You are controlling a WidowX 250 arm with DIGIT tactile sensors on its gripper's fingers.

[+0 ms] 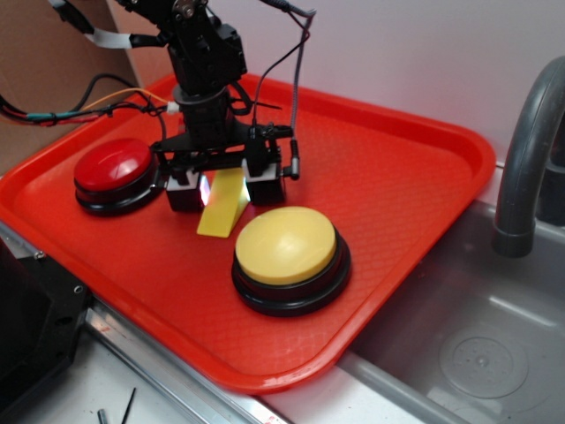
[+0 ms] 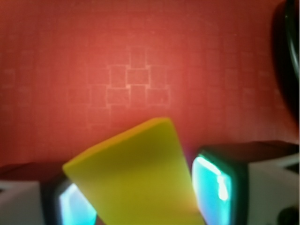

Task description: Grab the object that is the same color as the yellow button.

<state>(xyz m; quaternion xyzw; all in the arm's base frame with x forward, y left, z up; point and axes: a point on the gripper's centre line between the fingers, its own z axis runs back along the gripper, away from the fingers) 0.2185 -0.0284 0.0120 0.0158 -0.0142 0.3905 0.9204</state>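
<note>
The object, a small yellow wedge block, rests on the red tray just left of the yellow button. My gripper is lowered over the wedge, one finger on each side. In the wrist view the wedge fills the gap between the two glowing cyan pads, lying at a slant. It covers part of the left pad and meets the right one. My gripper is shut on the wedge, whose low end still touches the tray.
A red dome button sits at the tray's left, close to my right finger. The red button's black base shows at the right edge of the wrist view. A grey faucet and sink lie right of the tray.
</note>
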